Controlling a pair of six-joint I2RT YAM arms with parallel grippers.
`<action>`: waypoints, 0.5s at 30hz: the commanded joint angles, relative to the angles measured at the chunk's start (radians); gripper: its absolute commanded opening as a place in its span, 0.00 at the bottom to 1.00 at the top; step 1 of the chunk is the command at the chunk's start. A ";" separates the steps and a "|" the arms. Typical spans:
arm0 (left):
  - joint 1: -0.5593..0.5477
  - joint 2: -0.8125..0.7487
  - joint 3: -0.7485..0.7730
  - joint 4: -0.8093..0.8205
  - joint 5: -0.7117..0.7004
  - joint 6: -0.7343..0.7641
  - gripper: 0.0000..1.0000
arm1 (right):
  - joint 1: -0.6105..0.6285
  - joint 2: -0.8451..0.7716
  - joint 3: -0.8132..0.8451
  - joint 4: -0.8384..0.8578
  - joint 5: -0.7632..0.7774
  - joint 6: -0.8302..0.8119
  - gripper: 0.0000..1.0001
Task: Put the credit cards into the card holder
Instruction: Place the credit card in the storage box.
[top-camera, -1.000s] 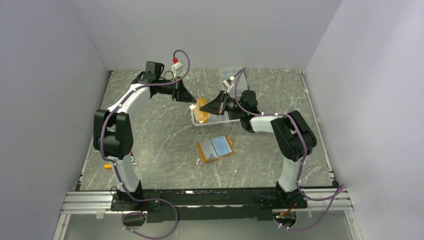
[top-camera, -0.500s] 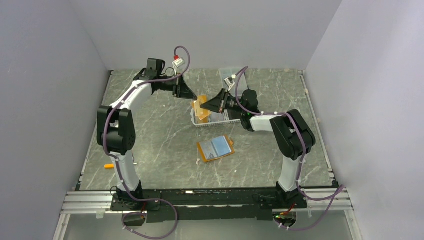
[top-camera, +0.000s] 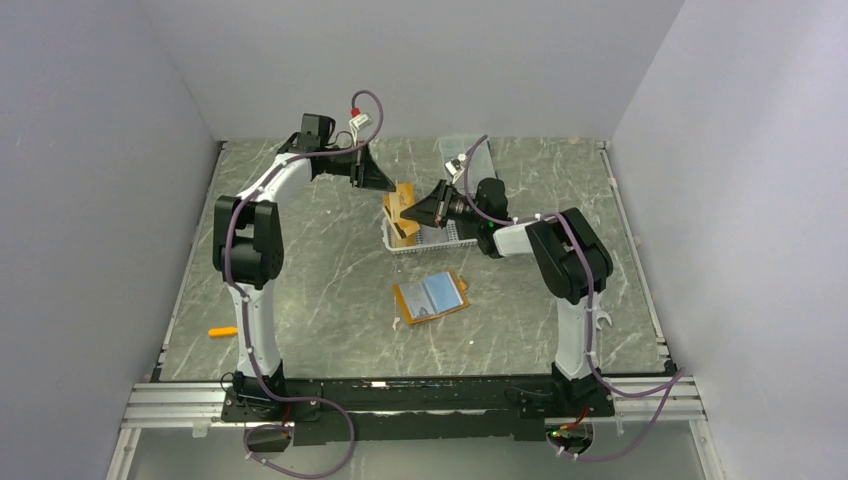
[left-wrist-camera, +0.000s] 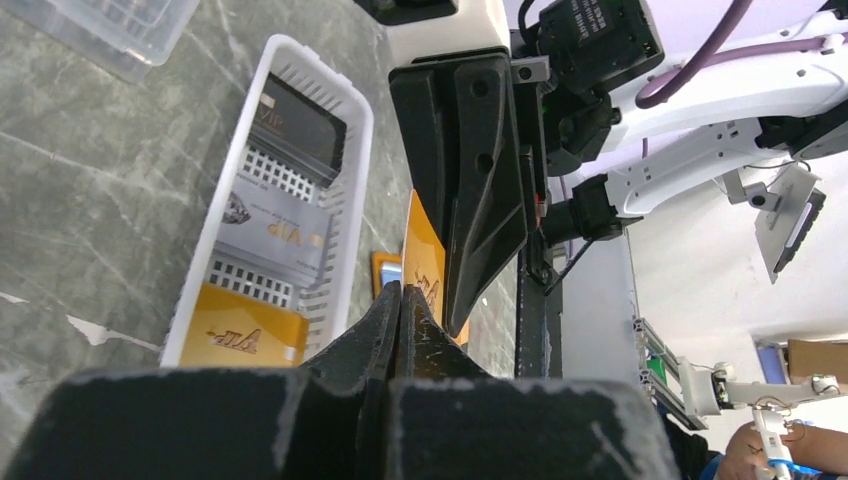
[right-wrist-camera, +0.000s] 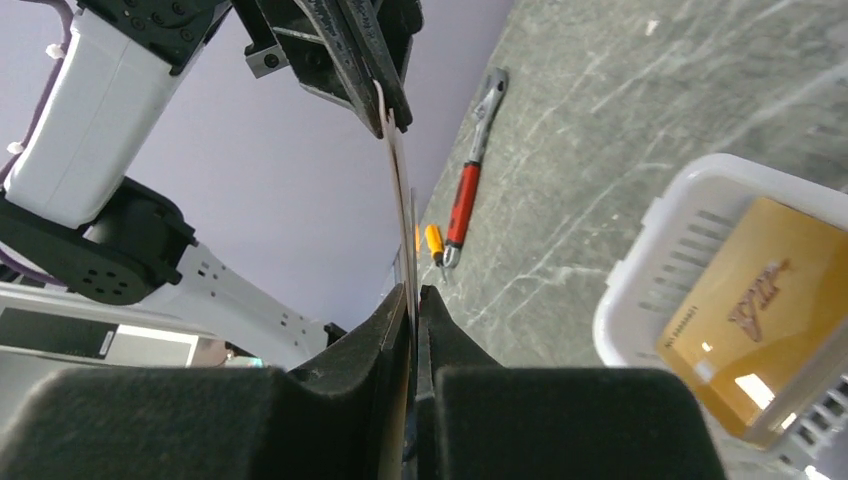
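Now orange card roughly flat (left claw pinching); long axis unclear.

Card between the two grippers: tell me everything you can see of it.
The orange card is a thin, flat, glossy rectangle that looks like plastic, gold-orange with a small dark printed mark near one end. It is held roughly flat in the air over the near end of the white basket, touching neither basket nor table. The left gripper is shut on one edge. The right gripper has its fingers on either side of the opposite edge; whether they pinch it is unclear. It looks straight, not bent.
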 joint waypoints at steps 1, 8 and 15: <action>0.010 0.061 0.050 0.053 -0.014 0.033 0.00 | -0.009 0.031 0.049 0.003 -0.049 -0.034 0.09; 0.010 0.075 0.035 0.037 -0.033 0.077 0.00 | -0.018 0.069 0.022 -0.009 -0.059 -0.061 0.11; 0.014 0.094 0.064 0.068 -0.043 0.047 0.00 | -0.030 0.081 -0.012 0.024 -0.065 -0.047 0.13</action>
